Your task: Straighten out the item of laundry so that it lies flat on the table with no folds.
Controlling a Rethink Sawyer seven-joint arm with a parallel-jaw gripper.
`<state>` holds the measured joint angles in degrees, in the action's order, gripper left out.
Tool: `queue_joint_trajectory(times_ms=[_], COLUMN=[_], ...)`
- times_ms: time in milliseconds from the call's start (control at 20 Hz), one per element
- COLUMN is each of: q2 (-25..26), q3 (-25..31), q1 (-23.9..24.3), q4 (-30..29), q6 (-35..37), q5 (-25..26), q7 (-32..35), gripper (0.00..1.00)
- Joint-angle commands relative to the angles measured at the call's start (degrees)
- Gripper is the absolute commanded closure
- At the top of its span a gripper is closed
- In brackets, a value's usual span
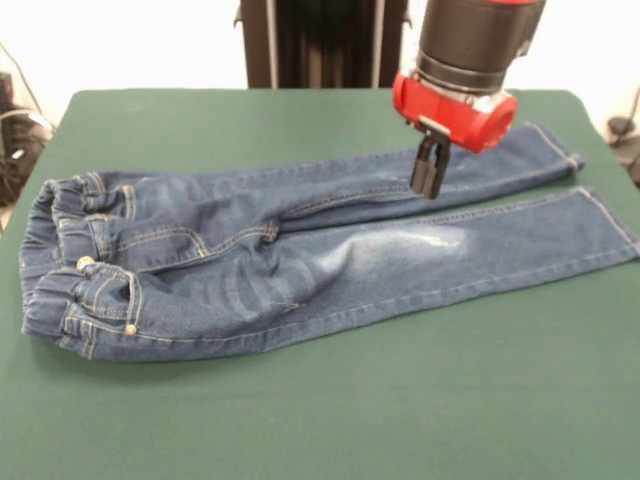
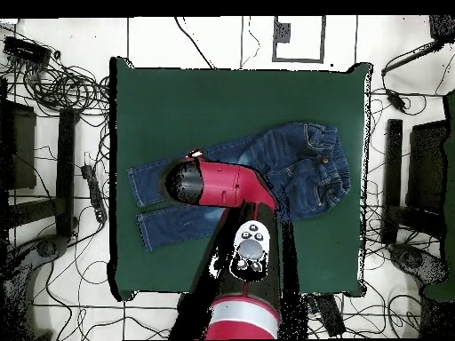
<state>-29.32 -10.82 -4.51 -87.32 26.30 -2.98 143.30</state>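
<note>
At the left of the front view, bunched elastic waistband (image 1: 55, 215), puckered and raised, with a metal button (image 1: 85, 262) just inside it. Further right, the jeans (image 1: 300, 260) spread lengthwise across the dark green counter (image 1: 330, 410), seat and thighs mostly flat but with a creased ridge along the crotch seam where the far leg overlaps the near one. Right of centre, faded whitish patch on the near thigh, still gently rippled. Above the far leg, red and black arm coming down, its end effector (image 1: 429, 172) with fingers pressed together, tips clear above the denim; no cloth is pinched between them. At the far right, both leg cuffs (image 1: 600, 215) lying slightly splayed, near one close to the counter's edge. From overhead, same layout turned round, arm (image 2: 227, 191) covering the middle of the legs. Risks from here, as a judgement: a drag with closed tips would likely push a fresh fold into the far leg rather than smooth it; a pull toward the right could slide the near cuff off the counter; a lift without real purchase would leave the overlap at the crotch untouched.
</note>
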Motion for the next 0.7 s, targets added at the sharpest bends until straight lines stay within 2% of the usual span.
queue_joint_trajectory(times_ms=[50,500,700], q2=[5.81,7.24,7.88], q3=[5.39,7.51,5.37], q1=[0.41,2.30,-0.78], q4=[4.36,5.33,5.85], q6=[6.41,6.21,6.61], q5=[0.26,0.28,-0.79], q7=[0.85,-0.82,3.58], gripper=[1.00,1.00,1.00])
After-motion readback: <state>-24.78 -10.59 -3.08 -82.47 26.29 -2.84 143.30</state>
